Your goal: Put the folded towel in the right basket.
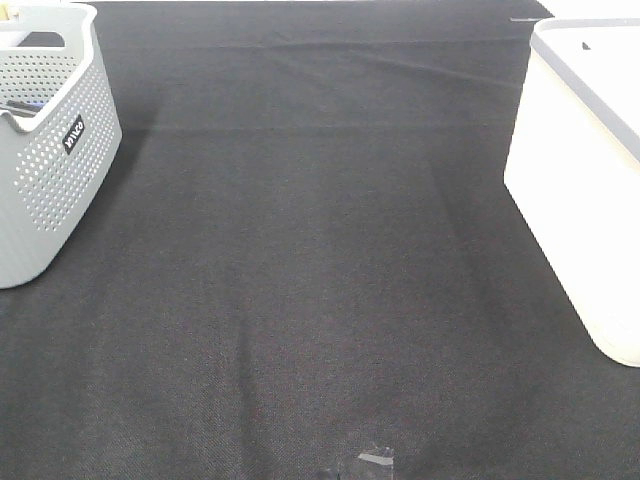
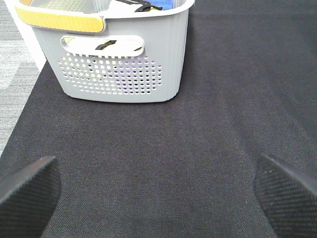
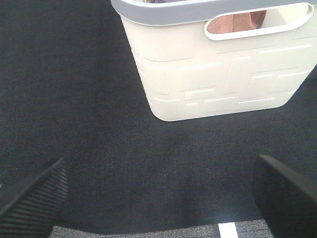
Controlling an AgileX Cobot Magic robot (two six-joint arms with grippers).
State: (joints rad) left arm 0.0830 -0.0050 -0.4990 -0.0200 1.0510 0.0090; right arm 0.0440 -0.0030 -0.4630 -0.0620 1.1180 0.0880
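— On the left edge of the high view, what does the tag on the grey basket (image 1: 45,150) say?

— It is a small black label (image 1: 74,134) with white letters, set at a slant. I cannot read the word; the letters are too small and turned.

— Any other writing?

— None that I can read. The left wrist view shows the same grey basket (image 2: 124,59) with a yellow strip (image 2: 59,20) along its rim, rows of small holes and a slot handle. Through the top I see something black and something blue, but they are cut off by the frame.

— And the cream basket (image 1: 585,190)?

— It stands at the right edge of the black cloth (image 1: 320,280), partly out of frame, with a grey rim. In the right wrist view the cream basket (image 3: 218,74) has raised rectangles on its wall.

— Where is the towel?

— Through the handle slot of the cream basket I see a reddish-brown towel (image 3: 237,22) inside. It is probably the folded one, though only a sliver shows.

— The claws?

— The left gripper (image 2: 158,193) is spread wide, its dark ribbed fingers (image 2: 27,193) at the two lower corners with nothing between them but cloth. The right gripper (image 3: 158,193) is likewise released, its fingers (image 3: 34,196) far apart and holding nothing. Neither arm shows in the high view.

— Anything on the near edge?

— A small clear scrap of tape (image 1: 372,460), hard to make out.
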